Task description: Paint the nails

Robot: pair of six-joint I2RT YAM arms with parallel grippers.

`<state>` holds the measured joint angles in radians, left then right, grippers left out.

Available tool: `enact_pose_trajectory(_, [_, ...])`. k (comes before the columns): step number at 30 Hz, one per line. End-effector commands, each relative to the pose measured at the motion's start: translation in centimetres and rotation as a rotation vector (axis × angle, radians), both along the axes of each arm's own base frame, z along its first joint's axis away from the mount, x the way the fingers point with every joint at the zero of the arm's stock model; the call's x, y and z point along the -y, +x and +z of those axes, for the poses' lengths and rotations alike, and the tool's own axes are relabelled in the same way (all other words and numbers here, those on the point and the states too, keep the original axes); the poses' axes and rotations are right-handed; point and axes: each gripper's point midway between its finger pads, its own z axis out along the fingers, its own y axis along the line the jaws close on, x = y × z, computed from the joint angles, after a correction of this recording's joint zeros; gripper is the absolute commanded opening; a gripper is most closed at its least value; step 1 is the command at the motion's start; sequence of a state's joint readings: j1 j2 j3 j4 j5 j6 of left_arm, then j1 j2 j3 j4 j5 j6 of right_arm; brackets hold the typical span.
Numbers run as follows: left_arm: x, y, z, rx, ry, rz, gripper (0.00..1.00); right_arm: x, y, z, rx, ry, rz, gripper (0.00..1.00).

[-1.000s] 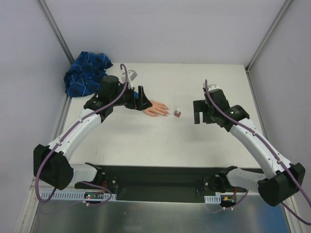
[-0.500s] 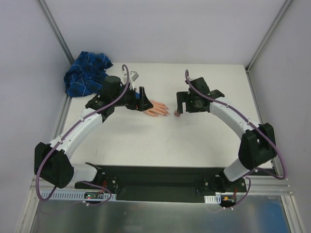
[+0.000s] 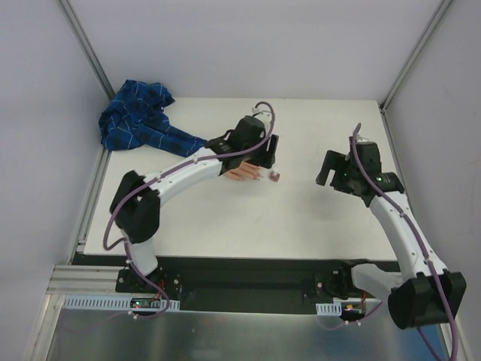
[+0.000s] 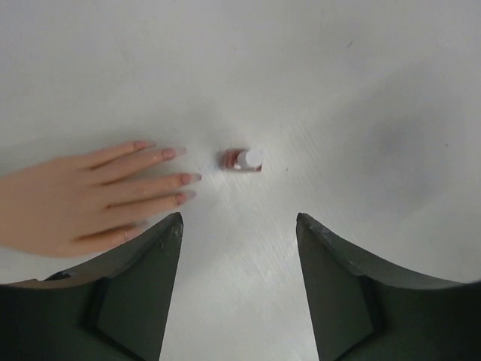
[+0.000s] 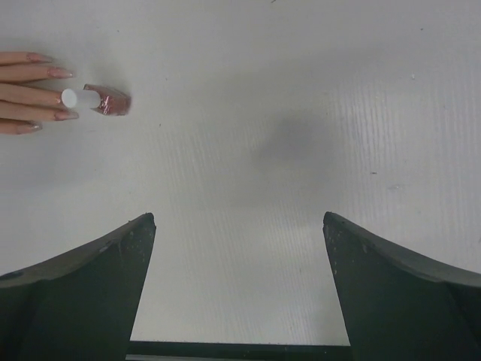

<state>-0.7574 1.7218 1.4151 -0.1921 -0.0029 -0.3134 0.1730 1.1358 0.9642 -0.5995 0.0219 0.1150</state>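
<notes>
A pale peach fake hand (image 4: pixel 68 199) lies flat on the white table, its fingers pointing right. The nails (image 4: pixel 173 153) are long pale pinkish tips, also seen in the right wrist view as nails (image 5: pixel 62 73). A small pinkish polish bottle (image 4: pixel 242 159) with a pale cap stands just past the fingertips; the overhead view shows this bottle (image 3: pixel 275 177) too. My left gripper (image 4: pixel 239 222) hovers over the hand (image 3: pixel 244 174), open and empty. My right gripper (image 3: pixel 326 174) is open and empty, well to the right of the bottle (image 5: pixel 98 99).
A crumpled blue plaid cloth (image 3: pixel 139 120) lies at the table's back left corner, with a strip of it running toward the hand. Grey walls with metal posts close in the table (image 3: pixel 323 218) on the left, the back and the right.
My left arm has swung right, from beside the wrist to above the hand, its jaws narrowing somewhat. My right arm reached in to the bottle, then drew back to the right.
</notes>
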Motion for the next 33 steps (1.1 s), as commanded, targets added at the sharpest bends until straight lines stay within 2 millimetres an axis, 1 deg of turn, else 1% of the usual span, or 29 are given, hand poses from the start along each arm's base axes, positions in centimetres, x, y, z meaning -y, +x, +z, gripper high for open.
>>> enact_pose_trajectory(1, [2.3, 3.8, -0.3, 0.056, 0.104, 0.045, 0.61, 2.0, -2.9, 2.4, 0.053, -0.055, -0.014, 0.96])
enact_pose_trajectory(2, [2.5, 3.8, -2.6, 0.021, 0.166, 0.041, 0.62, 2.3, -3.2, 2.8, 0.065, -0.069, -0.008, 0.96])
enact_pose_trajectory(3, [3.0, 4.1, -2.7, 0.025, 0.178, 0.038, 0.63, 2.6, -3.9, 3.6, 0.094, -0.070, -0.009, 0.96])
enact_pose_trajectory(4, [3.6, 4.6, -2.0, 0.050, 0.184, 0.031, 0.65, 2.9, -4.2, 3.9, 0.107, -0.079, -0.013, 0.96])
enact_pose_trajectory(5, [3.9, 4.6, -3.4, 0.041, 0.217, 0.028, 0.65, 3.1, -4.4, 4.4, 0.124, -0.084, -0.014, 0.96])
enact_pose_trajectory(6, [4.2, 4.8, -3.1, 0.049, 0.218, 0.028, 0.65, 3.4, -4.8, 4.5, 0.126, -0.093, -0.016, 0.96])
enact_pose_trajectory(8, [4.3, 4.8, -4.4, 0.036, 0.241, 0.031, 0.63, 3.7, -5.4, 5.2, 0.156, -0.101, -0.018, 0.96])
enact_pose_trajectory(10, [4.5, 4.7, -5.1, 0.024, 0.245, 0.025, 0.63, 3.8, -5.8, 5.5, 0.163, -0.103, -0.017, 0.96])
enact_pose_trajectory(11, [4.7, 4.5, -6.0, 0.012, 0.259, 0.016, 0.60, 3.8, -5.8, 5.5, 0.163, -0.101, -0.017, 0.96])
enact_pose_trajectory(13, [5.3, 4.6, -6.4, 0.021, 0.271, -0.003, 0.57, 3.7, -5.9, 5.4, 0.163, -0.094, -0.013, 0.96])
enact_pose_trajectory(14, [5.2, 4.7, -7.2, 0.015, 0.285, -0.001, 0.56, 3.6, -5.9, 5.3, 0.157, -0.093, -0.010, 0.96])
enact_pose_trajectory(16, [5.6, 4.6, -7.4, 0.018, 0.290, -0.009, 0.54, 3.4, -5.9, 4.9, 0.142, -0.085, -0.002, 0.96])
enact_pose_trajectory(17, [5.7, 4.6, -7.9, 0.012, 0.295, -0.015, 0.54, 3.4, -5.9, 4.6, 0.135, -0.087, -0.001, 0.96])
enact_pose_trajectory(19, [6.2, 4.4, -7.9, 0.019, 0.298, -0.036, 0.52, 3.4, -6.0, 4.3, 0.124, -0.086, 0.001, 0.96])
enact_pose_trajectory(22, [6.4, 4.2, -8.5, 0.011, 0.303, -0.041, 0.51, 3.4, -6.0, 4.0, 0.119, -0.088, 0.002, 0.96])
enact_pose_trajectory(28, [6.4, 4.0, -9.4, -0.004, 0.312, -0.044, 0.45, 3.4, -6.0, 3.6, 0.107, -0.087, 0.001, 0.96])
enact_pose_trajectory(31, [6.1, 3.7, -9.6, -0.016, 0.318, -0.041, 0.45, 3.4, -6.0, 3.3, 0.096, -0.087, 0.003, 0.96])
enact_pose_trajectory(33, [6.0, 3.6, -10.0, -0.025, 0.322, -0.044, 0.42, 3.3, -6.0, 3.1, 0.093, -0.086, 0.005, 0.96])
